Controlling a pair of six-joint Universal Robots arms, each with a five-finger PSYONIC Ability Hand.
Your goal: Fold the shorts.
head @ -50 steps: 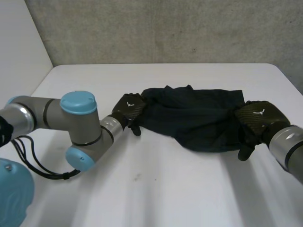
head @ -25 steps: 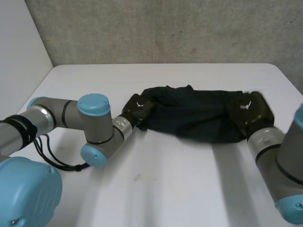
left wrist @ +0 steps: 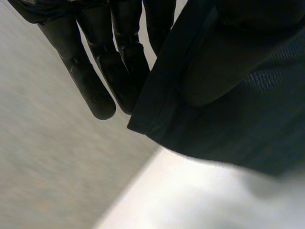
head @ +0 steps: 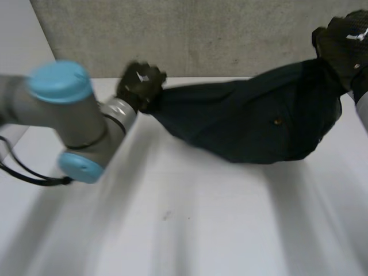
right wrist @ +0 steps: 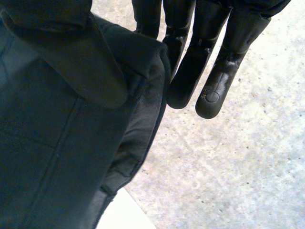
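Above a white table [head: 190, 230] and before a grey concrete wall [head: 201, 34], the dark shorts [head: 253, 121] hang stretched in the air. The left hand [head: 141, 83] pinches one end between thumb and straight fingers, the right hand [head: 345, 43] the other; their white marks [head: 141, 77] are too small to read.

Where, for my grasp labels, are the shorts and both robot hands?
shorts [head: 253, 125]: head view, cloth's middle.
left robot hand [head: 140, 84]: head view, its back.
right robot hand [head: 345, 41]: head view, its back.
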